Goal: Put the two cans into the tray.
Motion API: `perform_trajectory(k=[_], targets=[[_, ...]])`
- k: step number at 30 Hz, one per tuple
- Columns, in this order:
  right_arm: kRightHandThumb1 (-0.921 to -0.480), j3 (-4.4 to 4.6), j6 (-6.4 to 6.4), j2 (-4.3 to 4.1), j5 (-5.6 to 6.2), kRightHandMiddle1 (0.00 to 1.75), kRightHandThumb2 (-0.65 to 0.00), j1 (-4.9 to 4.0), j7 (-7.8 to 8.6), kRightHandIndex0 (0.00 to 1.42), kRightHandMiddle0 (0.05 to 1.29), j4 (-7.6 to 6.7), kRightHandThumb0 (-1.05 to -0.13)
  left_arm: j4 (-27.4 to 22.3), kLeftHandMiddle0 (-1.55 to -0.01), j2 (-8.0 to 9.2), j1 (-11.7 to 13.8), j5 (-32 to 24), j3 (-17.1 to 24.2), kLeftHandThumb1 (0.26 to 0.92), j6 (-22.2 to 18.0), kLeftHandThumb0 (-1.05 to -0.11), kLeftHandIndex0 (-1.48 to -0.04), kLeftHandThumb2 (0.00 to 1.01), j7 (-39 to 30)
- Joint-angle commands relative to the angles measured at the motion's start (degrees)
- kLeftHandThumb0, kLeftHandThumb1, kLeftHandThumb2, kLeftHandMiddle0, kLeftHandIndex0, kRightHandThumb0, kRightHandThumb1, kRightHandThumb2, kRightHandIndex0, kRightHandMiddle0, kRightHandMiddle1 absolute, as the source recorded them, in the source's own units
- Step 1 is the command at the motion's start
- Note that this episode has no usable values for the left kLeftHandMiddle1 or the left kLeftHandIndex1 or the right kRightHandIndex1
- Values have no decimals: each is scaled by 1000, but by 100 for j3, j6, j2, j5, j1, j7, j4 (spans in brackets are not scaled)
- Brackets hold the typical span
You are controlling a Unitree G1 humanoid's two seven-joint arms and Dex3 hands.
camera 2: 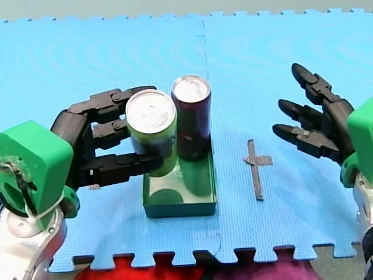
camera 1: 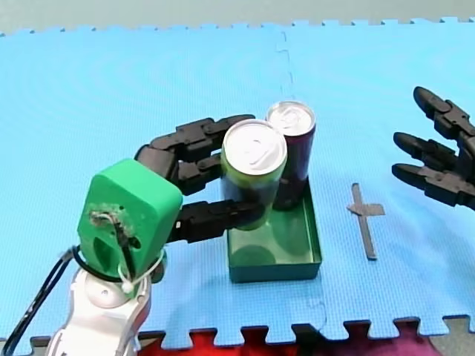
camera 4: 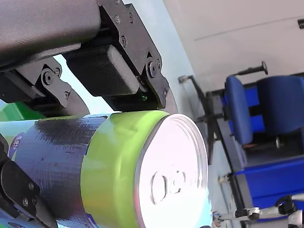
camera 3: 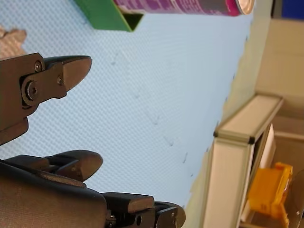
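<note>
My left hand [camera 1: 189, 167] comes in from the lower left and is shut on a green can [camera 1: 252, 174]. It holds the can upright just over the left side of the green tray [camera 1: 274, 271], and the can's shadow falls on the tray floor. The second wrist view shows this can [camera 4: 118, 175] close up between black fingers [camera 4: 109, 71]. A purple can [camera 1: 293, 152] stands upright at the far end of the tray, touching or nearly touching the green one. My right hand [camera 1: 438, 159] hovers over the mat to the right of the tray, holding nothing.
Everything sits on a blue foam mat [camera 1: 111, 96] with a jigsaw front edge. A grey tape cross [camera 1: 365, 215] lies between the tray and my right hand. In the first wrist view the purple can [camera 3: 190, 5] and a tray corner [camera 3: 107, 16] lie beyond black fingers [camera 3: 71, 71].
</note>
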Motion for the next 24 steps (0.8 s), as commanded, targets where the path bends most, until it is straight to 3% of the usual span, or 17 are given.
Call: perform_trajectory(k=[1, 24], targets=[[-921, 16, -30, -17, -11, 3, -77, -5, -37, 445, 113, -22, -1048, -8, -1030, 5, -51, 14, -12, 709, -86, -612, -1091, 0, -1], [-921, 2, -58, 1, 2, 1, -117, -1, -99, 465, 116, -57, -1048, 311, -1040, -8, -92, 269, -149, 702, -220, -563, -1072, 0, 83]])
